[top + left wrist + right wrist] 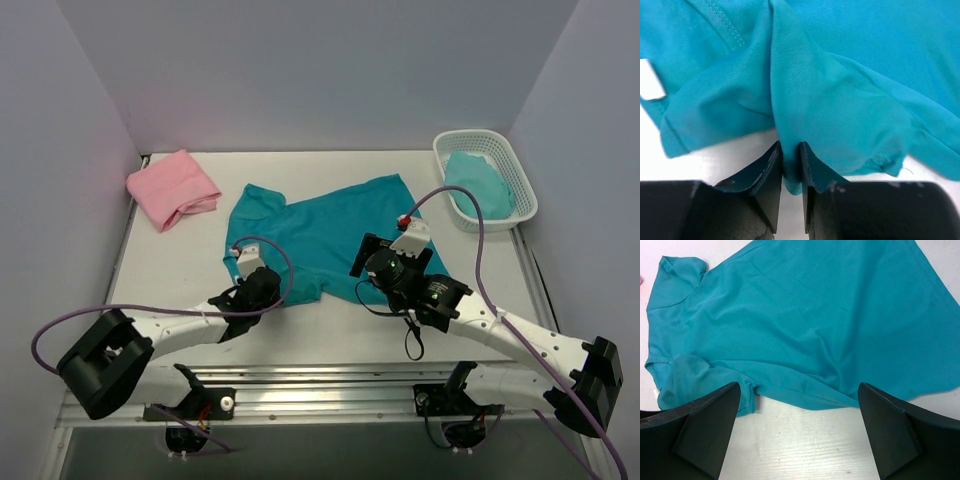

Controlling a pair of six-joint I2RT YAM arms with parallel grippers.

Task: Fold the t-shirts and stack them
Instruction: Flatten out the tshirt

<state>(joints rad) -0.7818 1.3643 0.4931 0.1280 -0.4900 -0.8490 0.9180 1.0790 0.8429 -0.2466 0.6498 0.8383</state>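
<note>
A deep teal t-shirt [325,232] lies spread and rumpled in the middle of the table. My left gripper [266,286] is at its near left corner and is shut on a pinched fold of the teal cloth [840,90], which bunches up between the jaws of the gripper [791,165]. My right gripper [368,258] hovers over the shirt's near edge. In the right wrist view it [799,390] is wide open and empty, with the teal shirt's hem [805,315] lying between the two fingers. A light pink t-shirt [172,188] lies folded at the back left.
A white mesh basket [520,172] stands at the back right with another teal cloth [480,183] inside it. White walls close in the table on the left, back and right. A white label [650,80] shows on the teal shirt at the left.
</note>
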